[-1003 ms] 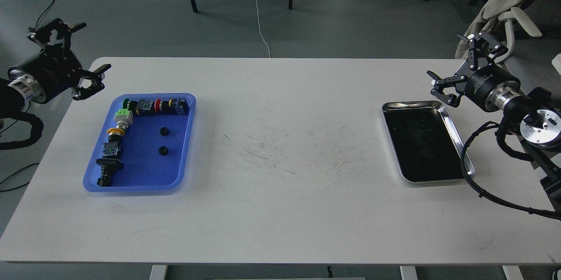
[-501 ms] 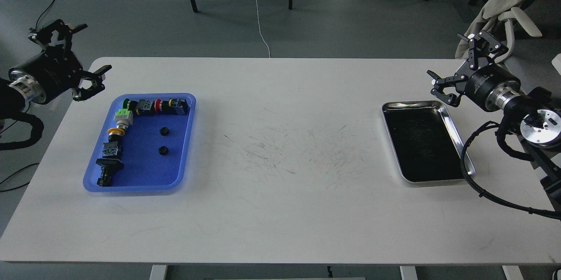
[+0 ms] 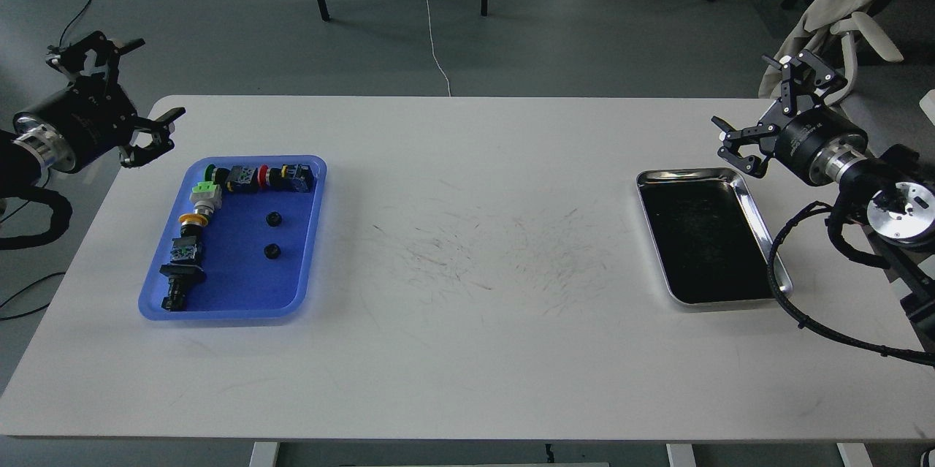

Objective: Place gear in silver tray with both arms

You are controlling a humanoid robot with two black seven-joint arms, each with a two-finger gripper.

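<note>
Head view: the silver tray (image 3: 771, 262) lies flat at the right end of the white worktop (image 3: 467, 350), its dark inside bare. The right tool (image 3: 760, 112) hangs just past the tray's far corner, its 2 fingers spread wide with nothing between them. A black cable (image 3: 818, 324) from that arm loops over the tray's near right rim.

At the left end sits a blue tray (image 3: 310, 248) holding a row of push-button switches (image 3: 219, 193) along its far and left sides, plus 2 small black gears (image 3: 273, 234) on its floor, apart from each other. The left tool (image 3: 128, 90) hovers beyond the blue tray's far left corner, fingers parted and empty.
</note>
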